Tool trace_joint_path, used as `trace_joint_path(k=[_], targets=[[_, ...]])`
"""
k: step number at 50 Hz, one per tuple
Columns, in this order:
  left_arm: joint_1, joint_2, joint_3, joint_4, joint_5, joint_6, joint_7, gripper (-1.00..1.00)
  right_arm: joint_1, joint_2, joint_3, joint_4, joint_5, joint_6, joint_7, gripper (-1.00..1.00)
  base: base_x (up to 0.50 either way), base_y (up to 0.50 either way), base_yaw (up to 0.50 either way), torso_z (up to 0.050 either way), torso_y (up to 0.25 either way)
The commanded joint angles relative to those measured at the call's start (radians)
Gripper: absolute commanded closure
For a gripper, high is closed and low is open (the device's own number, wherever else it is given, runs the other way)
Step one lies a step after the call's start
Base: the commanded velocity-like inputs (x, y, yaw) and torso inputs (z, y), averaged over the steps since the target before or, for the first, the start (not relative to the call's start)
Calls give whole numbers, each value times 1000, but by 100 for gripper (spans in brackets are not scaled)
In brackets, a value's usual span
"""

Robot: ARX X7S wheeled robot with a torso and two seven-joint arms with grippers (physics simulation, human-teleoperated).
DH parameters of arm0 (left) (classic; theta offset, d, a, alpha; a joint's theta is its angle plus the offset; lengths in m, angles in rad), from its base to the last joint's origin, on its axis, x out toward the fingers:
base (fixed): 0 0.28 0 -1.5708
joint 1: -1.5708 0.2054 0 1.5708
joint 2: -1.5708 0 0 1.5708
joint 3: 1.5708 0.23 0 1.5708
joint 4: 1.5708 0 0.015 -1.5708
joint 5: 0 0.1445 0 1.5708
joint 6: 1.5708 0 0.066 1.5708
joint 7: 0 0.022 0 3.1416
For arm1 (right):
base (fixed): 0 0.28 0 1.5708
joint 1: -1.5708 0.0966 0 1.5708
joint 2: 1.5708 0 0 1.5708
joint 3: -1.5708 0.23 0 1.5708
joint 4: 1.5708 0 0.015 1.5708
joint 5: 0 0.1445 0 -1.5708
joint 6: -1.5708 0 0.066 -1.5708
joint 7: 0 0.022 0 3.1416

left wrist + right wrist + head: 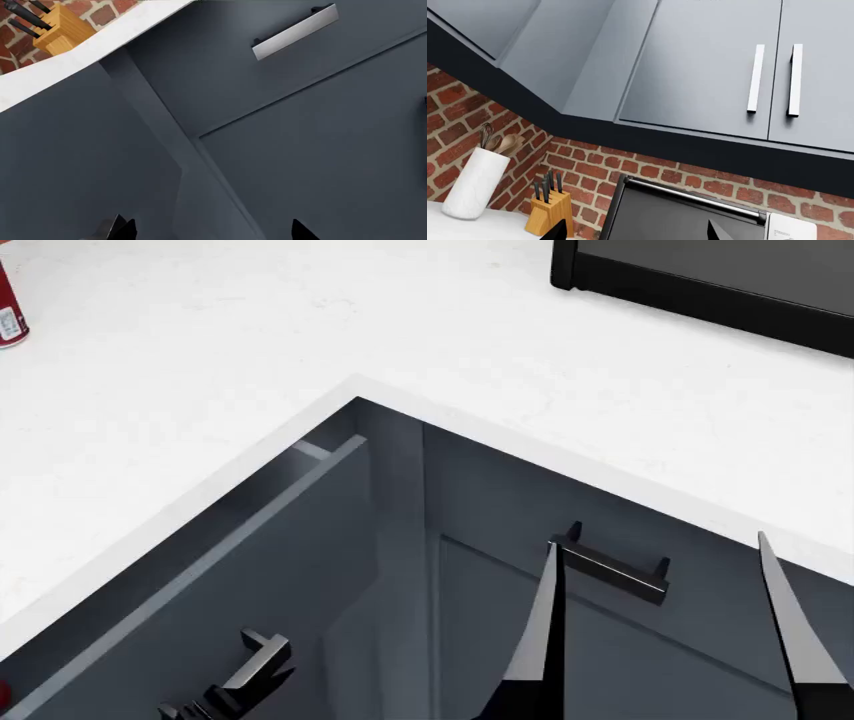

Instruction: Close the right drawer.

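Observation:
The right drawer [200, 620] is the slate-grey one on the left face of the counter corner. It stands pulled out a little, with a dark gap under the counter edge and a dark bar handle [260, 660] on its front. In the left wrist view its plain front [73, 160] fills the near side, overlapping the corner post [153, 115]. My left gripper [210, 235] is open close to that front, holding nothing. My right gripper [667, 640] is raised and open, its fingers [541, 640] standing before the other cabinet face. The right wrist view shows it [637, 232] empty.
A shut drawer with a bar handle [614, 570] [293, 32] sits on the right face. A white counter [200, 370] wraps the corner, with a black appliance [721, 280], a red can [11, 315], a knife block [549, 212] and a utensil holder [474, 185]. Upper cabinets [714, 75] hang overhead.

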Motion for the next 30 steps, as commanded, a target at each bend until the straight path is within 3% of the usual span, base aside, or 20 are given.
trace_joint_path(k=[1,30], targets=[[15,-89,-216,-69,-1,-69,-32,-100,9,-23,12,18,3,-13,-25,-100,0,0,0,0,0],[9,-310,-327,-69,-3,-241,-123,-100,14,-37,33,19,13,12,-44,-100,0,0,0,0,0]])
